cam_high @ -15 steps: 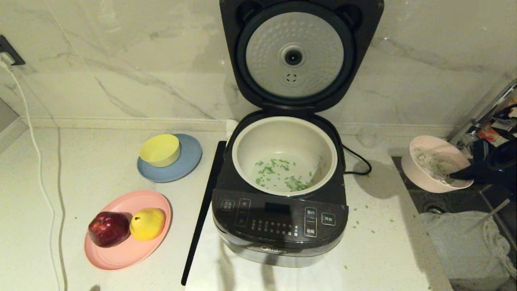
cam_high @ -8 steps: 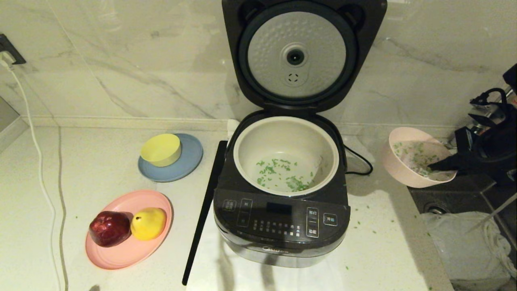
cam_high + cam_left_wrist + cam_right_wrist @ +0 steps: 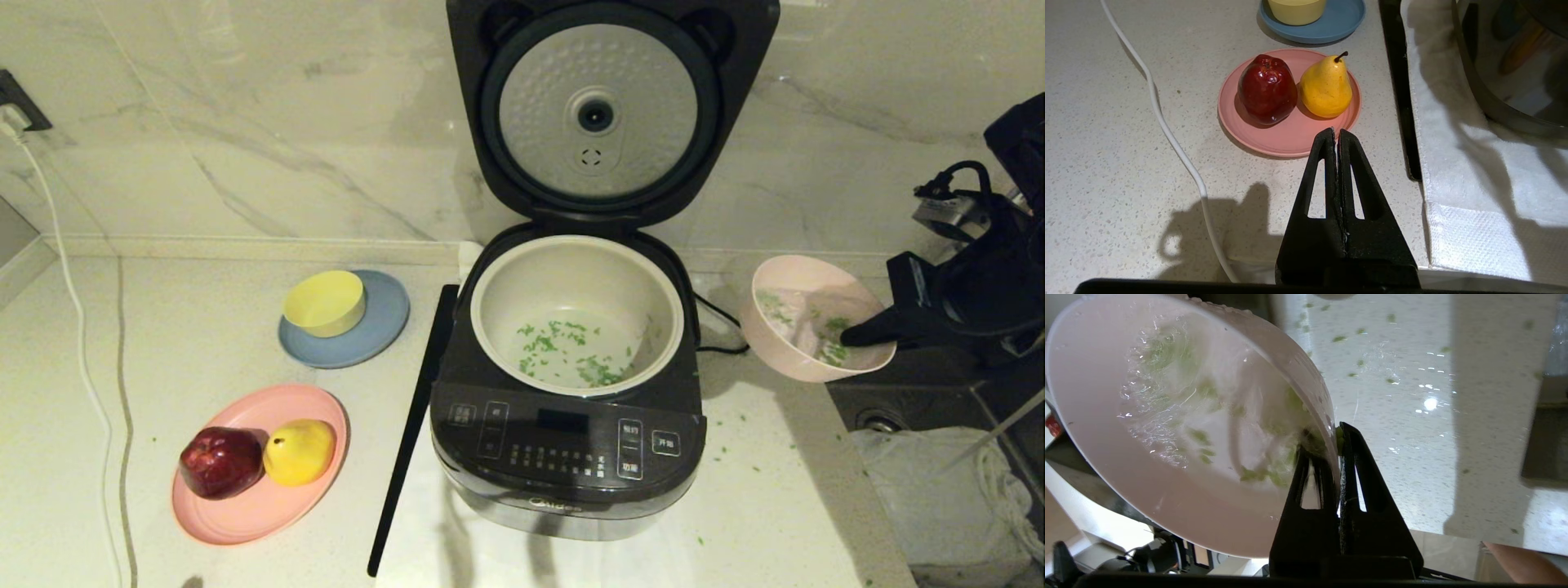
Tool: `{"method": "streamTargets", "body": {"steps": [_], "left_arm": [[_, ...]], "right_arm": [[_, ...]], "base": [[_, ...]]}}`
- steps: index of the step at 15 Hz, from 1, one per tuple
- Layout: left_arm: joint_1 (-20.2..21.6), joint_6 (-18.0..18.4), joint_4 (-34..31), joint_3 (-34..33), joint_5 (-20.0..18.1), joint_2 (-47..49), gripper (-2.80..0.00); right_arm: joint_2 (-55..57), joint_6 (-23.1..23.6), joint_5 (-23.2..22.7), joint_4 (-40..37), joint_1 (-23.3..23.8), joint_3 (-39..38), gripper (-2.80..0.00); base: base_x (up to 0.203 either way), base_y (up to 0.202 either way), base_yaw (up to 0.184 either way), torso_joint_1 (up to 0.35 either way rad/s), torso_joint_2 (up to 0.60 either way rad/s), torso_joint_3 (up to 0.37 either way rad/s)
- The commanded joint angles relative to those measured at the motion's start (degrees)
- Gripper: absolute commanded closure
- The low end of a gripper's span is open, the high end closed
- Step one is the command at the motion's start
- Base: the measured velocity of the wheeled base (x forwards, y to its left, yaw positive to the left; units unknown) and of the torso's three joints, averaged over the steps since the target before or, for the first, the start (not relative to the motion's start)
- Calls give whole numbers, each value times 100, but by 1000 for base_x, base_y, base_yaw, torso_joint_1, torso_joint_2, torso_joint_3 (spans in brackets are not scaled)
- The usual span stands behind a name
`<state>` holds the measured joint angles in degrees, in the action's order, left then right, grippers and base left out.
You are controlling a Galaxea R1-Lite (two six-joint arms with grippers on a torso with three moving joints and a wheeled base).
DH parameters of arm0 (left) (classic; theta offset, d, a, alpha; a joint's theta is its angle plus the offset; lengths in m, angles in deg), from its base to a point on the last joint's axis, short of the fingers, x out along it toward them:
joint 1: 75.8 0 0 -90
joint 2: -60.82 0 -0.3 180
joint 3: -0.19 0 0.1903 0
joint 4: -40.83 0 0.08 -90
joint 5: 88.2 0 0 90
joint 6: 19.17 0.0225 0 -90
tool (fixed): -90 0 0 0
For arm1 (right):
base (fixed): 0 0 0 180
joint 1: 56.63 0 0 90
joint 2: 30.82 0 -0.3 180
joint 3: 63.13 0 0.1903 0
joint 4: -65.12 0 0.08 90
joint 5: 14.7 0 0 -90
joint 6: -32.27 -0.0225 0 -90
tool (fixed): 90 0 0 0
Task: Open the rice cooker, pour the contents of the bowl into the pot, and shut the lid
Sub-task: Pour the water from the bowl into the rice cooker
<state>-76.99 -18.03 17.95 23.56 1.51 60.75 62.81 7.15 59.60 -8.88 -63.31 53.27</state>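
The dark grey rice cooker (image 3: pixel 571 457) stands mid-counter with its lid (image 3: pixel 600 110) swung up against the wall. Its cream pot (image 3: pixel 571 269) holds a scatter of green contents (image 3: pixel 571 355) in water. The pale pink bowl (image 3: pixel 788 343) hangs tilted in the air just right of the cooker, with green bits (image 3: pixel 833 351) and water still inside. My right gripper (image 3: pixel 849 336) is shut on its rim; in the right wrist view the bowl (image 3: pixel 1167 437) sits pinched in that gripper (image 3: pixel 1337 433). My left gripper (image 3: pixel 1336 132) is shut and empty, low over the counter near the pink plate.
A yellow bowl (image 3: pixel 324 302) sits on a blue plate, and a pink plate (image 3: pixel 245 506) carries an apple and a pear. A black strip (image 3: pixel 408 433) lies left of the cooker. A white cable (image 3: pixel 82 343) runs along the left. Sink with cloth (image 3: pixel 939 490) at right; spilled green bits (image 3: pixel 735 445).
My right gripper has carried the bowl leftward from over the sink toward the cooker, and the bowl's tilt has shifted. The cooker and plates stay put.
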Motion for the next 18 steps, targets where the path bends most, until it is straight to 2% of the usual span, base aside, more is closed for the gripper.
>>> {"method": "streamTargets", "body": {"steps": [1, 6, 18], "left_arm": [[-1, 0, 4, -53, 3, -1, 0], [-5, 0, 4, -53, 3, -1, 0], [-4, 0, -3, -53, 3, -1, 0]], "right_arm": [[-21, -110, 117, -27, -250, 78, 0], [6, -143, 436, -26, -818, 136, 0], [347, -310, 726, 18, -1731, 549, 0]], "base": [[0, 0, 0, 0, 0, 0], [0, 0, 0, 0, 0, 0], [0, 0, 0, 0, 0, 0]]}}
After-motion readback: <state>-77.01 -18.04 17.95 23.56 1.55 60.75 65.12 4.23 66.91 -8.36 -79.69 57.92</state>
